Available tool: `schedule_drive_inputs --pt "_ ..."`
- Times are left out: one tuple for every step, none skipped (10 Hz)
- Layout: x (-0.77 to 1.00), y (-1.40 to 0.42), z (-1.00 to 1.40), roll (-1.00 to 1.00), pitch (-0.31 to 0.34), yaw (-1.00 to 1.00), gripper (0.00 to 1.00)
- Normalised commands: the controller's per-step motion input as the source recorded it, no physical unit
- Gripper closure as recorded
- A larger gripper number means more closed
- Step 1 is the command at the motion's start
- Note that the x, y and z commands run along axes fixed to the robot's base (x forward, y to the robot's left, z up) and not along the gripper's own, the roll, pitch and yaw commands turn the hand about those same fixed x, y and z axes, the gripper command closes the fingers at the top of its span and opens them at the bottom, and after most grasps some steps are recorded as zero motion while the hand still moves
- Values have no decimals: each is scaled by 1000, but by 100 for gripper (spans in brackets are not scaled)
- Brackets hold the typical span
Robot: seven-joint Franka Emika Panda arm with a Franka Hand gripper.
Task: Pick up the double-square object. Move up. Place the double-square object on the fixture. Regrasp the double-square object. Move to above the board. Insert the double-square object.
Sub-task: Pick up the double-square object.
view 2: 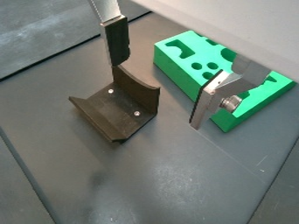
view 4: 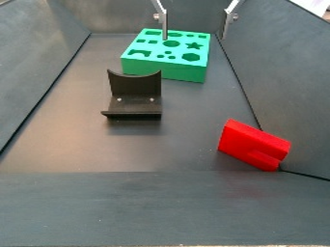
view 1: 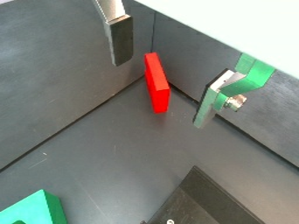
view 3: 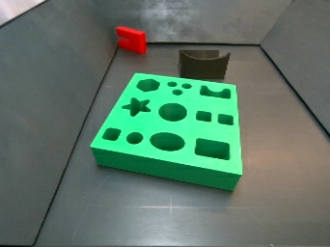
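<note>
The double-square object (view 3: 130,38) is a small red block standing on edge on the dark floor against the bin wall; it also shows in a side view (view 4: 253,144) and a wrist view (view 1: 156,83). The fixture (view 3: 203,63) stands between it and the green board (view 3: 175,121); both also show in a side view, the fixture (view 4: 133,96) nearer than the board (view 4: 169,53). My gripper (view 1: 162,92) is open and empty, well above the floor, with the red block below and between its fingers (view 1: 121,42). In a wrist view the gripper (view 2: 156,95) hangs over the fixture (view 2: 117,109) and the board (view 2: 205,61).
Grey sloping walls (view 4: 39,87) enclose the floor on all sides. In a side view only the fingertips (view 4: 160,17) show at the top edge, above the board. A board corner (view 1: 30,210) and the fixture's edge (view 1: 216,201) show in a wrist view.
</note>
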Motion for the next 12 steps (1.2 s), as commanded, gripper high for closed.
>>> schedule_drive_inputs --pt "-329 394 -314 -3 -103 329 0" --pt "-460 657 -526 -81 -99 497 0" --pt "-420 640 -560 -54 -114 549 0" --pt "-300 586 -603 -66 -114 649 0" --pt "0 460 -611 -150 -130 589 0" --pt "-31 529 -726 -139 -151 580 0" --pt "-54 546 -786 -106 -147 620 0" --pt "-49 543 -897 -60 -111 677 0" --pt "0 429 -929 -36 -97 663 0" --pt "-60 351 -1000 0 -89 634 0" --pt "-160 180 -1000 30 -64 603 0" --pt "-166 66 -1000 49 -53 597 0"
